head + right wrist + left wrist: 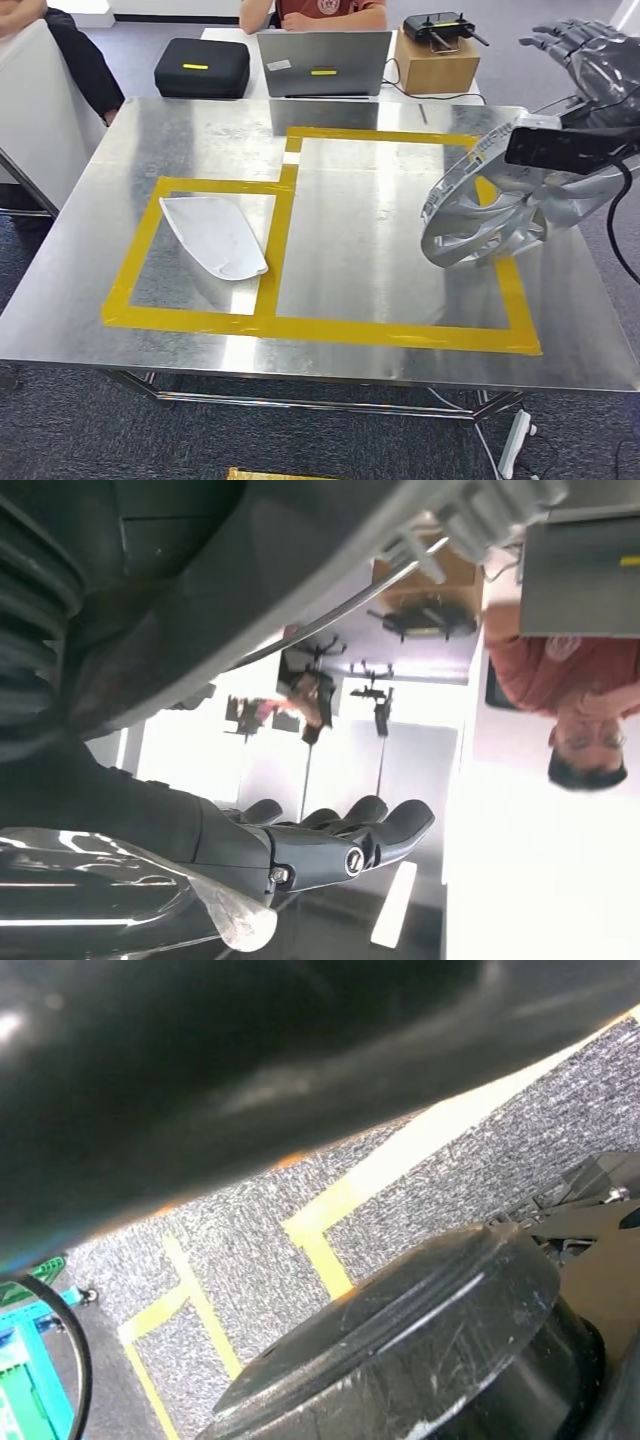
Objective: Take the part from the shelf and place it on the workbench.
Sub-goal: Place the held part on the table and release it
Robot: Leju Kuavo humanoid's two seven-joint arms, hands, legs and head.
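A silver, spoked, wheel-shaped part (483, 205) hangs tilted above the right side of the metal workbench (362, 230), over the right edge of the large yellow-taped box (400, 333). My right hand (585, 55) holds it from the right, its dark fingers stretched out toward the far side. In the right wrist view those fingers (324, 845) lie straight and together, with a shiny piece of the part (113, 900) beside them. A white curved shell part (215, 237) lies flat in the smaller taped box on the left.
Behind the workbench stand a black case (202, 67), a grey laptop (324, 62) and a cardboard box (438, 60) with a router on top. People sit behind them and at the far left. A power strip (519, 440) lies on the floor at the front right.
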